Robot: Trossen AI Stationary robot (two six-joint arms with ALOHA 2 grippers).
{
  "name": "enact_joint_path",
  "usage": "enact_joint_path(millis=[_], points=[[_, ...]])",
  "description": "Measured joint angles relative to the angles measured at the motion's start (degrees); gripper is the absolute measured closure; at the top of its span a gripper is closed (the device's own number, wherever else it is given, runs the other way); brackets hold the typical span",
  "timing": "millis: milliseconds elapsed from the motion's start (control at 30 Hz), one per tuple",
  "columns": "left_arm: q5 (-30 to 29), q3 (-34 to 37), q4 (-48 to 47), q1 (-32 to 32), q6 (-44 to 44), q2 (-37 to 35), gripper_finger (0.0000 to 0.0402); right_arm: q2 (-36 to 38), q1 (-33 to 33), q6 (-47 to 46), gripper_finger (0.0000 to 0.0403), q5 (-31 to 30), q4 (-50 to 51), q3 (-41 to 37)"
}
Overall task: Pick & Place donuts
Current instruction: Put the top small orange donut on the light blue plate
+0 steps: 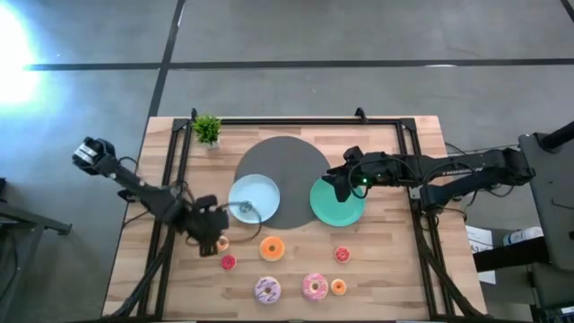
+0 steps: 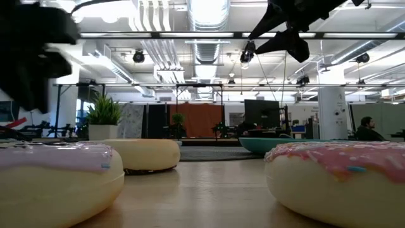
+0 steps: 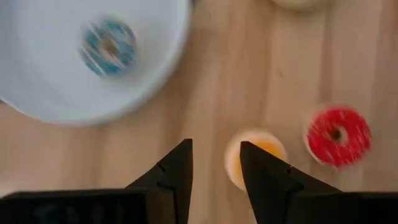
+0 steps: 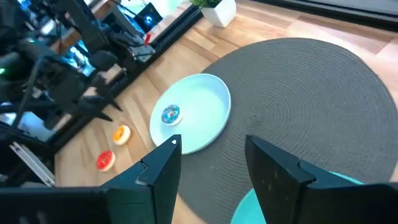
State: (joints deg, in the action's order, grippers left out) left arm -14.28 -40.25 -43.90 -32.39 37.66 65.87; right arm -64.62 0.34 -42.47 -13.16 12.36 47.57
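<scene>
Now the left gripper (image 1: 215,240) hovers at the table's (image 1: 395,269) seven o'clock side, jaws slightly apart and empty, just over a tiny orange donut (image 3: 256,155) — a tiny red donut (image 3: 337,135) lies beside it. One blue-sprinkled donut (image 4: 171,114) sits in the light blue plate (image 1: 267,193). The right gripper (image 1: 341,190) hangs over the green plate (image 1: 350,213) at three o'clock, jaws apart. Other donuts — orange (image 1: 272,248), white-purple (image 1: 267,290), pink (image 1: 315,286) — lie toward six o'clock.
</scene>
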Motion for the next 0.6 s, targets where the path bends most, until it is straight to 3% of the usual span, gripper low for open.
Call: enact_joint_path(millis=[267,600], points=[[-0.42,-0.36,0.37,-12.61,20.28,8.16,0.0294,-2.83,0.02,4.06,0.0234,3.79,0.78,0.04],[-4.83,-6.59,-1.83,-14.94,22.39,17.16,0.0298,-6.38,1.45,2.36,0.0234,5.78,-1.23,0.67]])
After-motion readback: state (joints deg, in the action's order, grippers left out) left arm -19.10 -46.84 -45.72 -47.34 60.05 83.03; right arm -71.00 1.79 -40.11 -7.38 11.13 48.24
